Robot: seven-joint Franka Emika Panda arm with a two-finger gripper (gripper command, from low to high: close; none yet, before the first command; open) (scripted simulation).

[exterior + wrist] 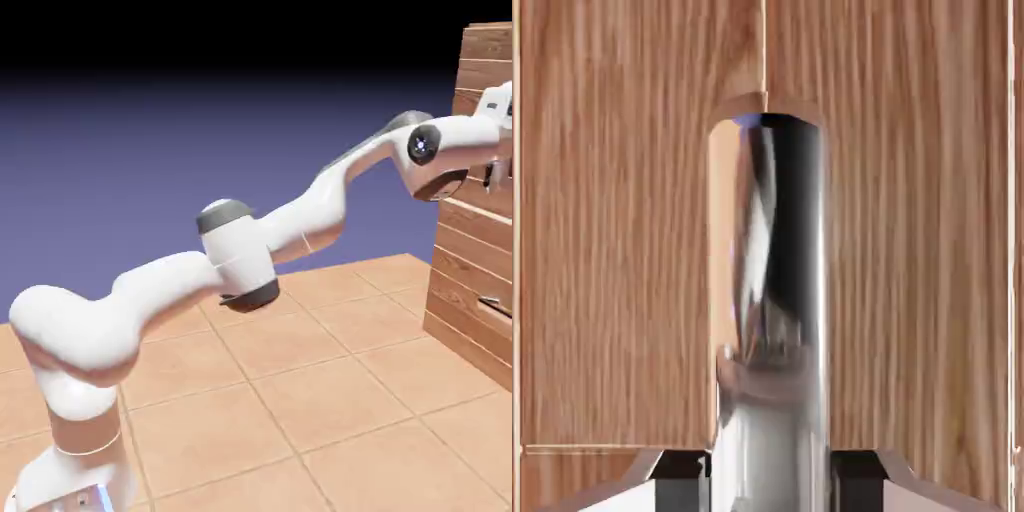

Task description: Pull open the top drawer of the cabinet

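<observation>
The brown wood cabinet (472,250) stands up tall. Its top drawer (622,250) has a shiny metal bar handle on the cabinet's front.

Exterior view: we see a floor (330,400) of square, orange-tan tiles with thin, pale grout lines. The arm's white base (75,478) stands on it at the lower left, cut by the frame, so its footing is probably on the tiles, though we cannot be certain. At the right, we note the brown plank cabinet (462,245) standing upright, its lower edge meeting the tiles.
</observation>
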